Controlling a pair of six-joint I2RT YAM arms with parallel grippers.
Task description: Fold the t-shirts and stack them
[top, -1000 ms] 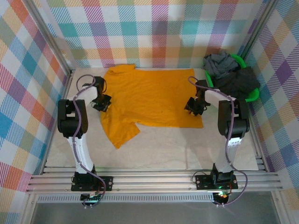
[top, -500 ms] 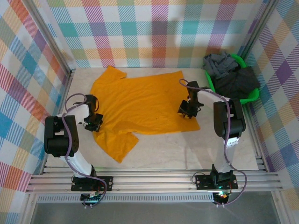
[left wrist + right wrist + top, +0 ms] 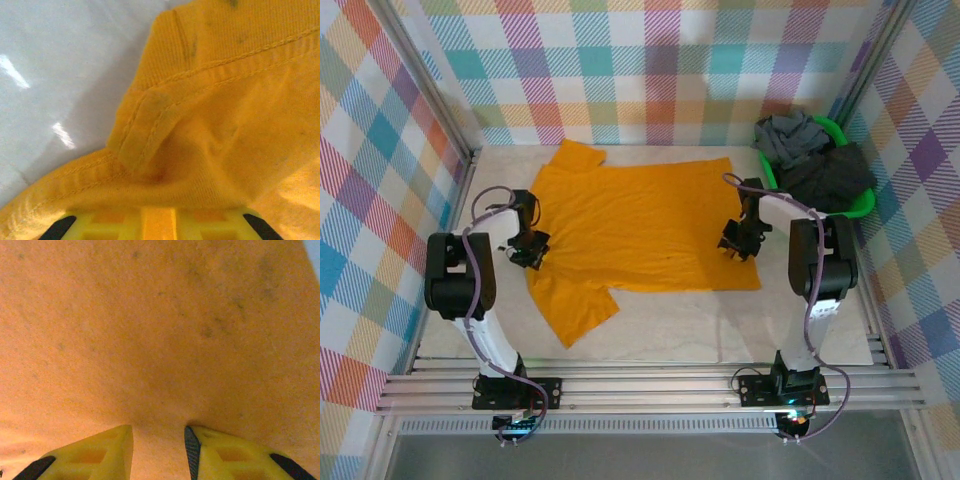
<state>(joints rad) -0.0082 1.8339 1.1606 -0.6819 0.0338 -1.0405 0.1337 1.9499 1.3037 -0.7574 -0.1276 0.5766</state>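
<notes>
Count: one orange shirt (image 3: 630,225), one grey shirt (image 3: 790,135), one charcoal shirt (image 3: 835,178).

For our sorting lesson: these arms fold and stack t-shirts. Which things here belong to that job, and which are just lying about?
Job: orange t-shirt spread on the table; grey t-shirt and charcoal t-shirt heaped in the green basket; left gripper and right gripper at the orange one's edges.
Lying about: that basket, checked walls.

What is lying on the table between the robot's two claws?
The top view shows the mustard-orange cloth t-shirt spread flat between the left claw and the right claw, one at each of its side edges.
</notes>
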